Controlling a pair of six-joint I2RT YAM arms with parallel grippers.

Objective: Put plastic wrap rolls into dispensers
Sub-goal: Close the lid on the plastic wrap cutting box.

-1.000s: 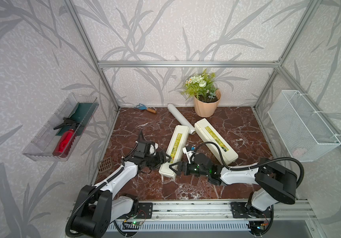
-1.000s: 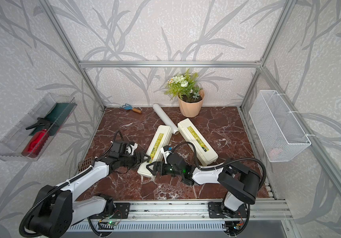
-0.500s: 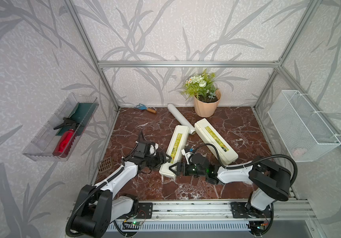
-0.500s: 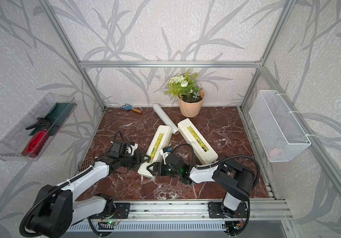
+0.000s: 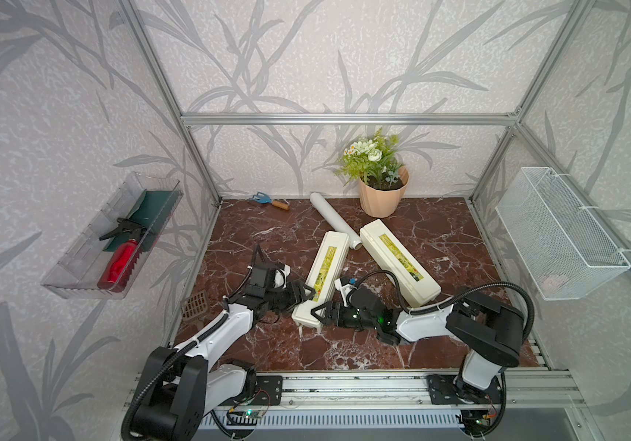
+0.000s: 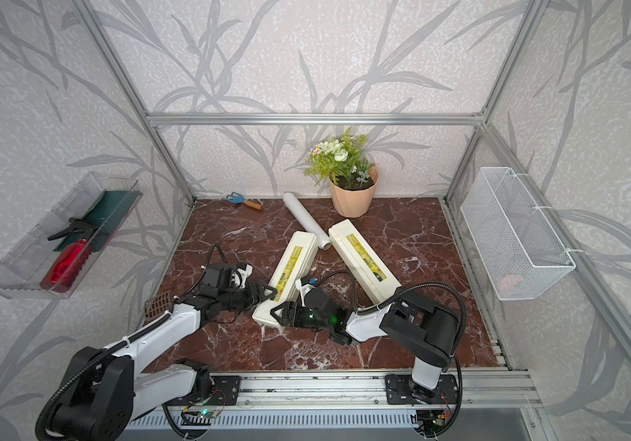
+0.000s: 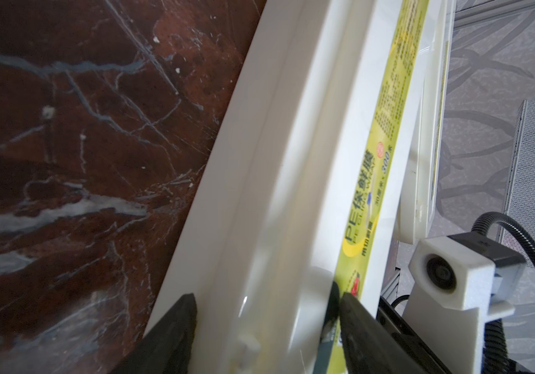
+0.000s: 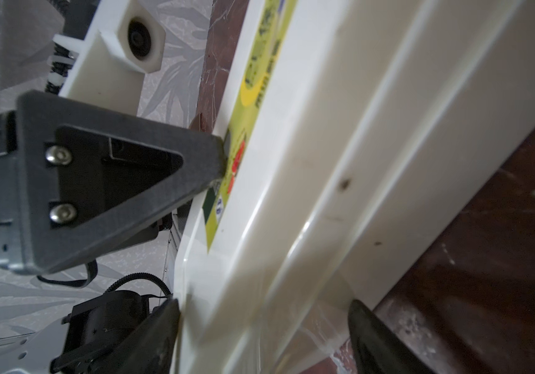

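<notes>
Left gripper (image 5: 304, 296) clamps the front dispenser (image 5: 325, 263) on the table (image 5: 268, 236); right gripper (image 5: 317, 314) straddles its near end, contact unclear. Uneven squeezing could twist or skid it. A roll (image 5: 333, 219) lies toward the back edge.

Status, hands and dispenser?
Left hand clamped on near end of cream-white plastic dispenser box, lid closed. Right hand straddles same end, grip unclear. White cylindrical wrap roll loose behind it. No obstruction seen.
</notes>
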